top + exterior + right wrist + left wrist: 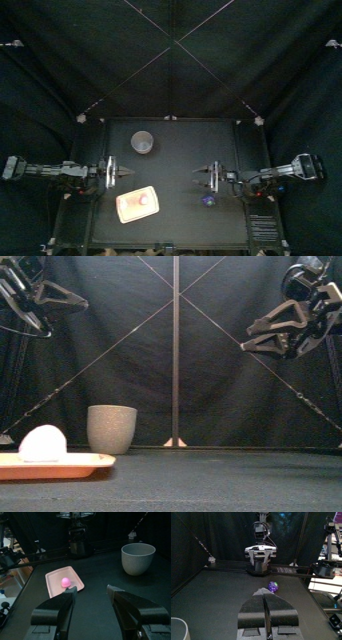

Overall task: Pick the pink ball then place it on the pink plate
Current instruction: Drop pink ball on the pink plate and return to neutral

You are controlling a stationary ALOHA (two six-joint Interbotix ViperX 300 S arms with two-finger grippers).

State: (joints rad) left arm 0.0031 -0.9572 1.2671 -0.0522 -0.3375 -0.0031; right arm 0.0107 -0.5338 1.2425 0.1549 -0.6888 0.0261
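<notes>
Sitting on the pink plate is the pink ball, near the front left of the table. The right gripper hangs up high with its two jaws spread wide and nothing between them. The ball is well apart from it, lower down and over on the left arm's side. The left gripper is up high too, with its jaws pressed together on nothing. The ball lies below it, a bit nearer the table's front. A grey cup stands behind the plate. A small purple toy lies on the table by the right gripper.
</notes>
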